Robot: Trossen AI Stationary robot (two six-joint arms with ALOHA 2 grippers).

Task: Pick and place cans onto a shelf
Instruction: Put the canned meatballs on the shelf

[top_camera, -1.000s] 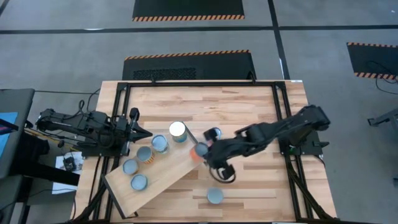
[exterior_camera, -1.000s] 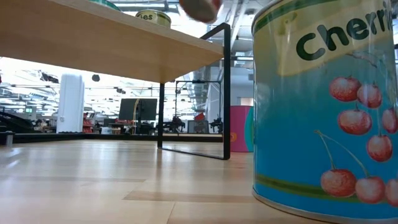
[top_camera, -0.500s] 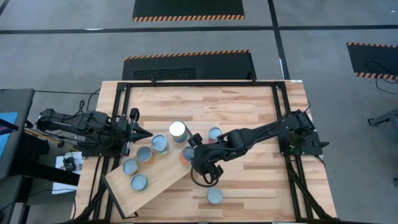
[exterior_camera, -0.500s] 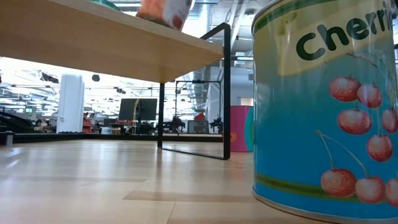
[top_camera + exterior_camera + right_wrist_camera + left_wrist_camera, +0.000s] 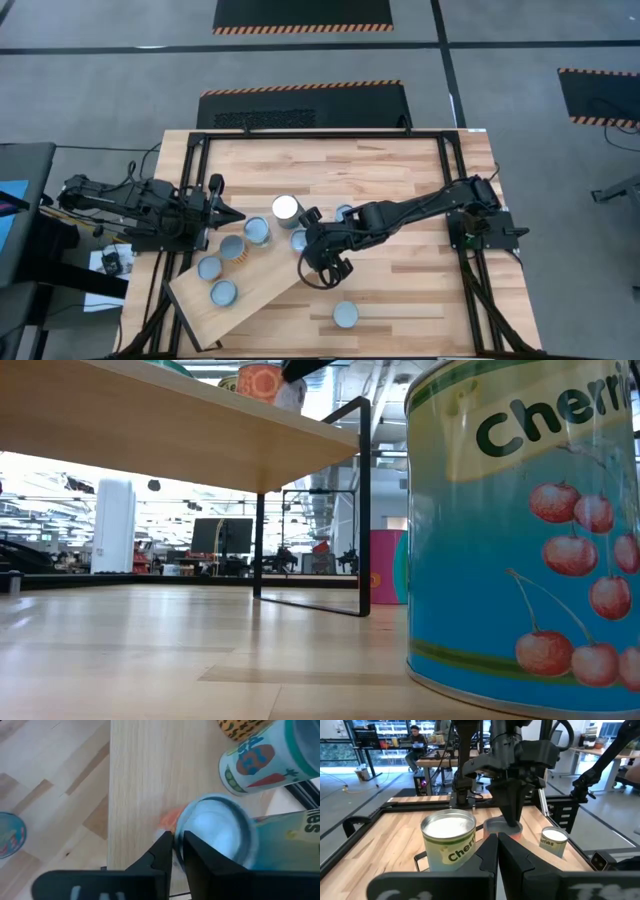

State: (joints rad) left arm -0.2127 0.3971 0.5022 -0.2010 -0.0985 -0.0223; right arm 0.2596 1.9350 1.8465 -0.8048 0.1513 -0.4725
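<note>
Orange can (image 5: 301, 243): a second ago it hung in the air off the shelf's raised end; now it sits over the board at that end, just beside the big white-topped can (image 5: 286, 209).

Height: in the low view the orange can (image 5: 262, 381) has dropped from well above the plank to the plank's top edge; it looks down or very nearly so, though contact itself is hidden.

Right gripper (image 5: 306, 243): reached across from the right side of the table, fingers opening around the orange can's rim, seen in its own wrist view letting go of the blue-silver top (image 5: 215, 836).

Shelf (image 5: 255, 295): light plank lying at an angle on the left half of the table, carrying five other cans along it.

Left gripper (image 5: 497, 840): parked at the table's left edge, fingers together, holding nothing, facing the big can.

Cans not yet placed: one behind the right arm (image 5: 345, 212), one near the front edge (image 5: 345, 315).

Meaning for the task: the carry looks finished; I judge lifting clear comes next, with care not to nudge the neighbouring cans.
</note>
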